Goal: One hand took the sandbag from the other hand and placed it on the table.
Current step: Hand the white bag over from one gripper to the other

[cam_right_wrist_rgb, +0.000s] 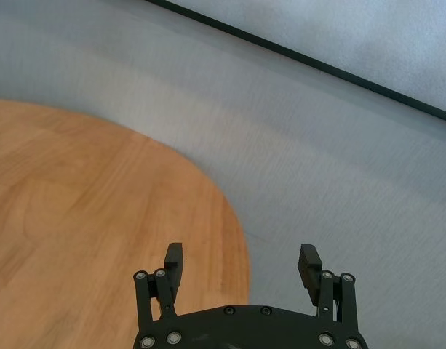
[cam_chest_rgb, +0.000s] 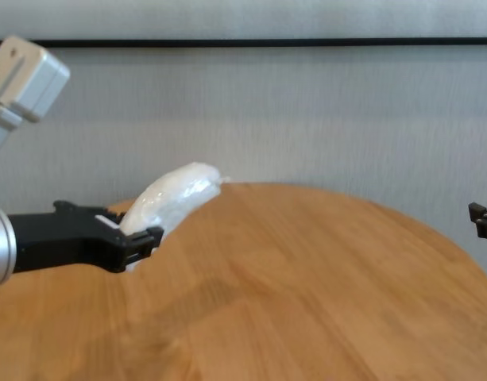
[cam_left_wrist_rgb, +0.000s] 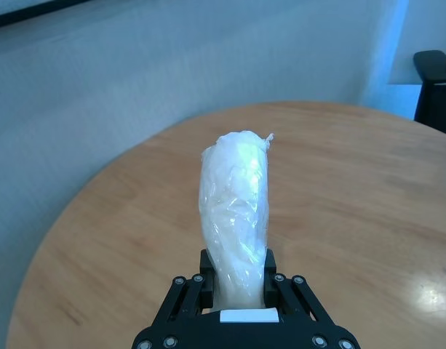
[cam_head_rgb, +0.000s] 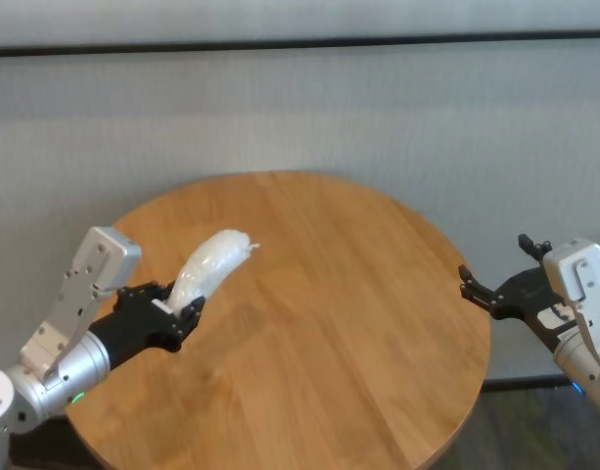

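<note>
The white glossy sandbag (cam_head_rgb: 213, 262) sticks up and forward out of my left gripper (cam_head_rgb: 182, 302), the hand with the green light, which is shut on its lower end above the left part of the round wooden table (cam_head_rgb: 329, 323). In the left wrist view the sandbag (cam_left_wrist_rgb: 236, 211) rises from between the black fingers (cam_left_wrist_rgb: 201, 280), its twisted tip at the far end. My right gripper (cam_head_rgb: 493, 259), the hand with the blue light, hangs open and empty at the table's right edge. In its wrist view that gripper (cam_right_wrist_rgb: 241, 258) holds nothing.
A grey wall with a dark horizontal strip (cam_head_rgb: 300, 44) stands behind the table. The table top (cam_chest_rgb: 307, 294) carries nothing between the two arms. Past the right rim the floor (cam_head_rgb: 534, 431) drops away.
</note>
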`<state>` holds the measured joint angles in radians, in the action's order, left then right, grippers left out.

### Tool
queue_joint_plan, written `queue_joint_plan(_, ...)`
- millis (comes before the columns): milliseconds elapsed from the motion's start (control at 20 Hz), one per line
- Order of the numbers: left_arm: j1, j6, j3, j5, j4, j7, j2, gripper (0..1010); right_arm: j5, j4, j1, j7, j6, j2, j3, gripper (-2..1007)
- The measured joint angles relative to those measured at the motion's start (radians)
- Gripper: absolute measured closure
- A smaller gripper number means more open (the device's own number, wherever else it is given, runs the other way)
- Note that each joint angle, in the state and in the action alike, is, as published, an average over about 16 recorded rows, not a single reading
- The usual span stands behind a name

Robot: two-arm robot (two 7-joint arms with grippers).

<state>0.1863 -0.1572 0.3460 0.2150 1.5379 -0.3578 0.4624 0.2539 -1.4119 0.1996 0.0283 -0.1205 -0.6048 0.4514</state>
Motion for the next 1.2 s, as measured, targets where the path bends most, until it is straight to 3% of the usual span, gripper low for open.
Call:
queue_joint_plan(500,0.014,0.05,0.001,-0.008,0.042,-0.054,0.001,626,0.0,0.0,0.0,0.0,0.0,0.0,0.0,4)
queue_joint_plan(1200,0.062,0.076,0.022,0.025,0.095,-0.117,0.011,626,0.0,0.0,0.0,0.0,0.0,0.0,0.0,4)
